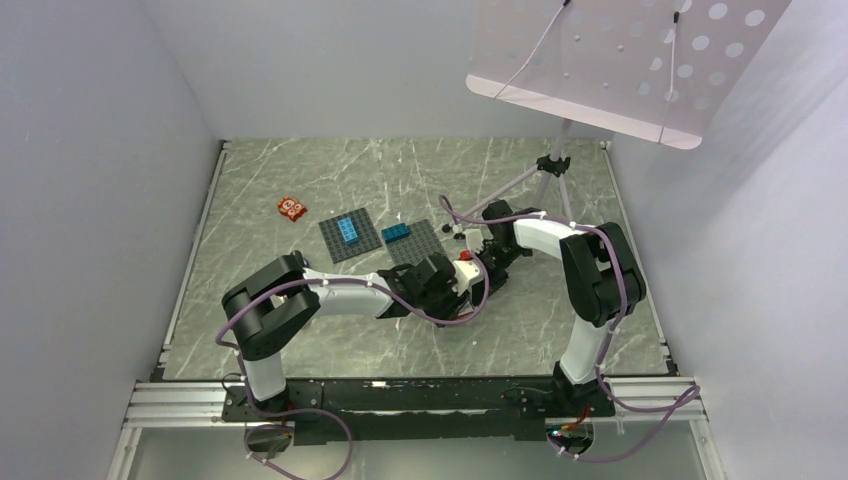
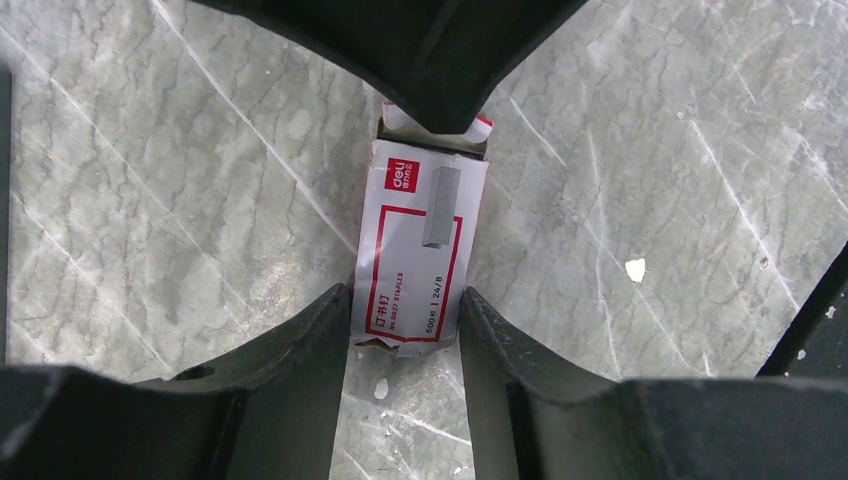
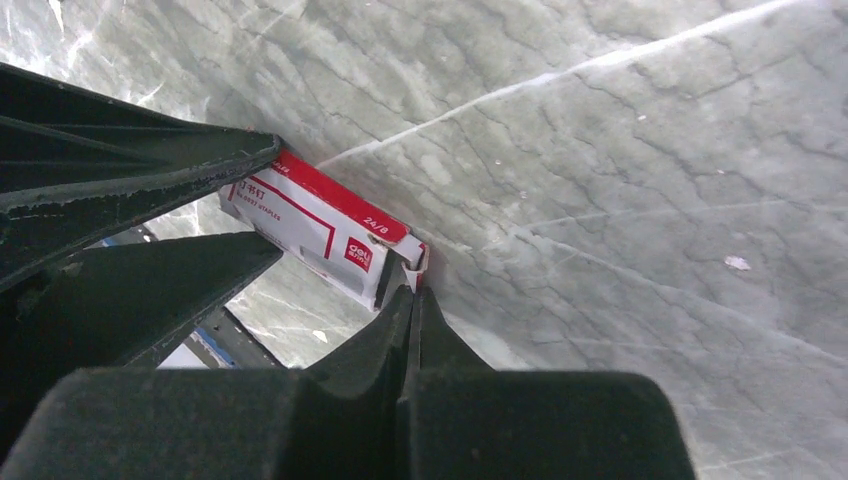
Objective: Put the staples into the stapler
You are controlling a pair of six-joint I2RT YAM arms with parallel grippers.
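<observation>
The staples box [image 2: 420, 240] is small, white with red print, and lies over the marble table. My left gripper [image 2: 405, 310] is shut on its near end, one finger on each long side. In the right wrist view the box [image 3: 320, 225] has its end flap open, and my right gripper [image 3: 414, 295] is shut on that flap. The right gripper's fingers cover the box's far end in the left wrist view. In the top view both grippers meet mid-table, left [image 1: 445, 280] and right [image 1: 482, 262], with a red bit of the box [image 1: 465, 256] between them. I cannot make out a stapler.
Two grey baseplates with blue bricks [image 1: 350, 237] [image 1: 412, 243] lie just behind the grippers. An orange-red tile [image 1: 292, 208] lies at the far left. A tripod [image 1: 553, 165] stands at the back right under a perforated white board [image 1: 620, 60]. White walls enclose the table.
</observation>
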